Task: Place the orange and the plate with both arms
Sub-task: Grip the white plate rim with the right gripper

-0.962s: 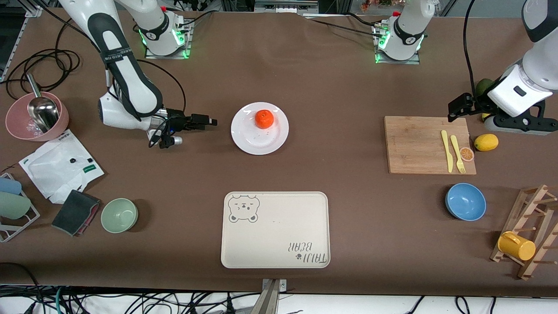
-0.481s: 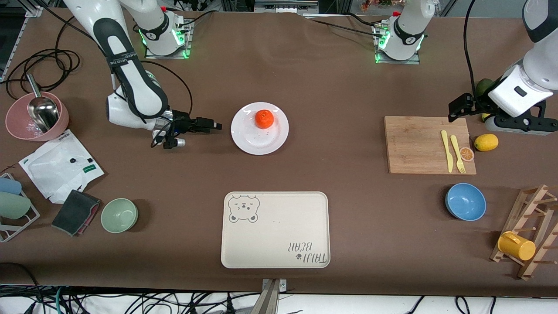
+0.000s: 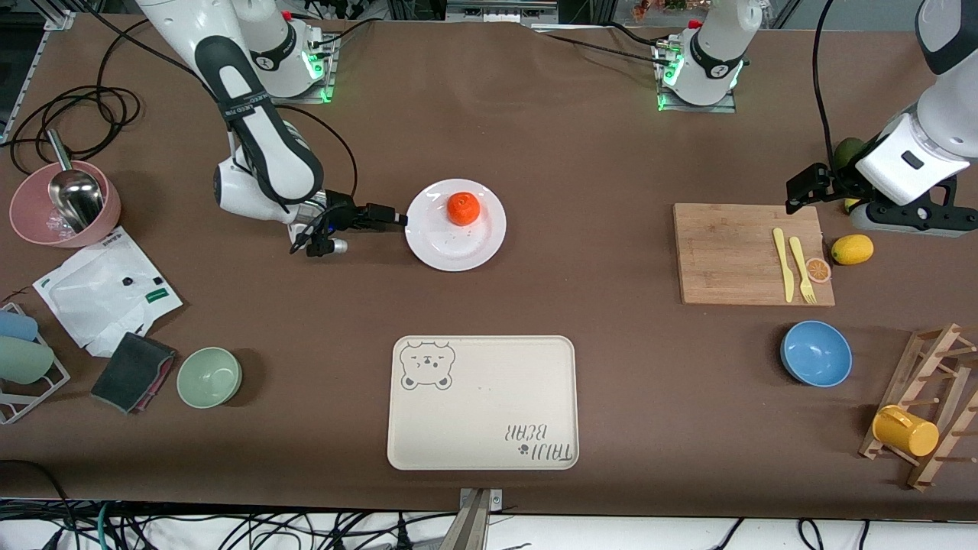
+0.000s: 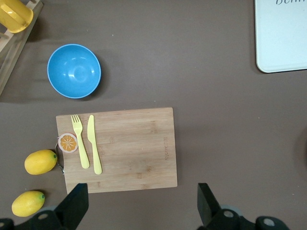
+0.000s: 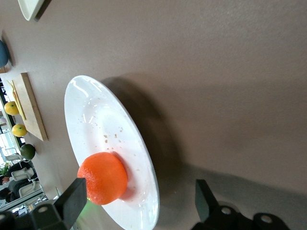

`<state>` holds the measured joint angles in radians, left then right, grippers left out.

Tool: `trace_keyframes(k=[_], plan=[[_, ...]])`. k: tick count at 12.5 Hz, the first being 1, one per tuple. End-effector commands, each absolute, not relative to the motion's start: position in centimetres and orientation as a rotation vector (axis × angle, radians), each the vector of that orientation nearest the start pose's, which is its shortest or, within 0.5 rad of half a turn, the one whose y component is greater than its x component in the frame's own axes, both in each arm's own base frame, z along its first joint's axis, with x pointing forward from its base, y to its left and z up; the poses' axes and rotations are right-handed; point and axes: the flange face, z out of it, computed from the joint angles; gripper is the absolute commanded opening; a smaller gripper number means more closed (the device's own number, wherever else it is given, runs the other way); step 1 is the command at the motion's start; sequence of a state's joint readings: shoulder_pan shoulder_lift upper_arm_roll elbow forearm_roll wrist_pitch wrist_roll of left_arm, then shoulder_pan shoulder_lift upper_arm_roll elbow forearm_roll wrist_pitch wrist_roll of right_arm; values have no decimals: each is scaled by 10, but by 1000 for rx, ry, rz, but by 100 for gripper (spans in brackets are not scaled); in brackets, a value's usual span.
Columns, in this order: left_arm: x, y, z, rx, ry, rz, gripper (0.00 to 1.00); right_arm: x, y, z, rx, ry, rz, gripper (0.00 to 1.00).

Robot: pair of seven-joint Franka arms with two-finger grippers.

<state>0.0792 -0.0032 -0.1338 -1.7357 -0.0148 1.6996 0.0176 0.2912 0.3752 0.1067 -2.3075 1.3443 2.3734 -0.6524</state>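
Bear-print tray (image 3: 483, 402), cutting board (image 3: 733, 256)

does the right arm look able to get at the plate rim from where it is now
Probably yes: the right gripper sits low at the plate rim toward the right arm's end, jaws open, nothing between them; the orange sits farther in.

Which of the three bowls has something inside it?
The pink bowl at the right arm's end of the table: a metal scoop sits in it. The green bowl and blue bowl are empty.
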Motion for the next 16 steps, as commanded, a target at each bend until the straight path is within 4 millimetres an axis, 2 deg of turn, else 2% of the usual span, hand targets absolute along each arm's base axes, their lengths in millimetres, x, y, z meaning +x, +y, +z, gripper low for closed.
trace_keyframes(k=[1, 4, 9, 12, 15, 16], plan=[[559, -31, 562, -3172, 127, 61, 100, 445, 219, 159, -2349, 160, 169, 99], [558, -31, 561, -3172, 127, 71, 100, 443, 231, 155, -2340, 174, 164, 97], [556, -32, 561, -3173, 130, 95, 100, 437, 241, 151, -2348, 174, 152, 80], [556, -31, 561, -3171, 130, 95, 100, 432, 243, 143, -2335, 171, 141, 76], [556, -33, 561, -3171, 130, 95, 100, 428, 244, 136, -2323, 161, 124, 63], [556, -32, 561, -3171, 130, 95, 100, 428, 244, 136, -2323, 161, 124, 55]])
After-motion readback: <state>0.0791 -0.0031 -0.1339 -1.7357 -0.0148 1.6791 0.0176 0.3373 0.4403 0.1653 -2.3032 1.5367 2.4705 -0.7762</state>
